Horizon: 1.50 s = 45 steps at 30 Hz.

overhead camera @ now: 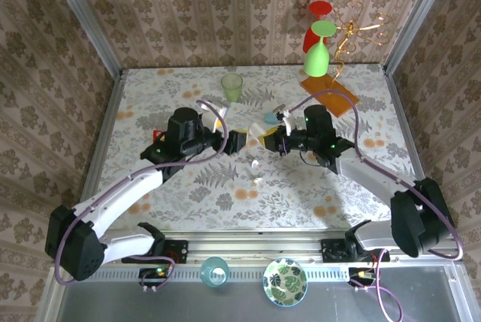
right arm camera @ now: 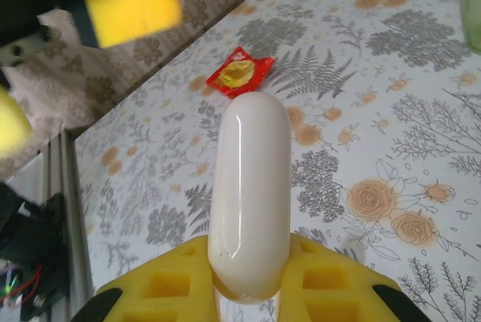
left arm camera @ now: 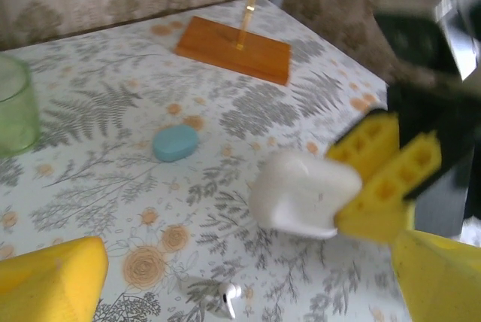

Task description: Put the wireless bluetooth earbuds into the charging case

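Observation:
The white glossy charging case (right arm camera: 252, 194) is held above the table, pinched between the yellow fingers of my shut right gripper (right arm camera: 252, 280). The left wrist view shows the case (left arm camera: 304, 190) sticking out of those fingers (left arm camera: 383, 164). My left gripper (left arm camera: 248, 269) faces it, open wide, with its yellow pads (left arm camera: 49, 277) apart and nothing between them. One white earbud (left arm camera: 229, 296) lies on the tablecloth below the case. From above, the grippers meet at mid-table: left (overhead camera: 243, 141), right (overhead camera: 269, 141). Two small white earbuds (overhead camera: 255, 164) (overhead camera: 258, 180) lie just in front of them.
A green cup (overhead camera: 231, 86) stands at the back, and a light blue disc (overhead camera: 270, 118) lies behind the grippers. An orange base (overhead camera: 329, 95) holds a green goblet at back right. A red sachet (right arm camera: 240, 71) lies to the left. A bowl (overhead camera: 285, 281) and a teal cup (overhead camera: 215, 271) sit by the arm bases.

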### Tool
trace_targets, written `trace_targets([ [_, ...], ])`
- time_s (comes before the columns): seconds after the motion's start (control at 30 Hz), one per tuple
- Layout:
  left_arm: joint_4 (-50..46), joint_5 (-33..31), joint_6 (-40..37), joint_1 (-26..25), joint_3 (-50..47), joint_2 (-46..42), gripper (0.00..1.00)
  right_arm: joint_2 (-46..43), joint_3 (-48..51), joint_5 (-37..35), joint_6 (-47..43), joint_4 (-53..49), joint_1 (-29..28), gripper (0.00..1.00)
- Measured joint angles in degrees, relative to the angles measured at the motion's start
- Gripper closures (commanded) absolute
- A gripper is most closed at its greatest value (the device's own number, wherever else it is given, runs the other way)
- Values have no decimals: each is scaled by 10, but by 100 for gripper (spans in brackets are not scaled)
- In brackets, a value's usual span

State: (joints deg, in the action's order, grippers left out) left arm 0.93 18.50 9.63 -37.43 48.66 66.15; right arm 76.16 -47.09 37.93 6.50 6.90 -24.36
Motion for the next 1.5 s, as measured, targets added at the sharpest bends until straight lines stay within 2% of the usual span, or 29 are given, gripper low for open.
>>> trace_targets([
  [0.1, 7, 58, -47, 0, -10, -2, 3, -20, -34, 30, -41, -69, 0, 85],
  [0.23, 17, 145, -78, 0, -10, 0, 11, -34, -75, 69, -91, -155, -2, 86],
  [0.47, 25, 274, -107, -1, -12, 16, 35, -43, -118, 115, -159, -257, -27, 86],
  [0.6, 63, 320, -106, -2, -24, 16, 53, -45, -119, 132, -173, -273, -33, 89],
  [0.67, 87, 337, -102, -4, -33, 16, 56, -45, -118, 139, -174, -275, -33, 89],
  [0.97, 135, 367, -98, -4, -55, 3, 62, -65, -117, 160, -172, -262, -34, 89],
  [1.1, 143, 376, -96, -4, -56, -1, 72, -75, -117, 166, -170, -250, -34, 89],
  [1.17, 143, 380, -95, -4, -55, -1, 73, -75, -117, 170, -171, -250, -34, 89],
  [1.37, 149, 383, -93, -4, -56, -2, 60, -75, -117, 176, -172, -250, -34, 89],
  [1.5, 155, 381, -92, -4, -56, -4, 60, -72, -117, 175, -172, -251, -34, 89],
])
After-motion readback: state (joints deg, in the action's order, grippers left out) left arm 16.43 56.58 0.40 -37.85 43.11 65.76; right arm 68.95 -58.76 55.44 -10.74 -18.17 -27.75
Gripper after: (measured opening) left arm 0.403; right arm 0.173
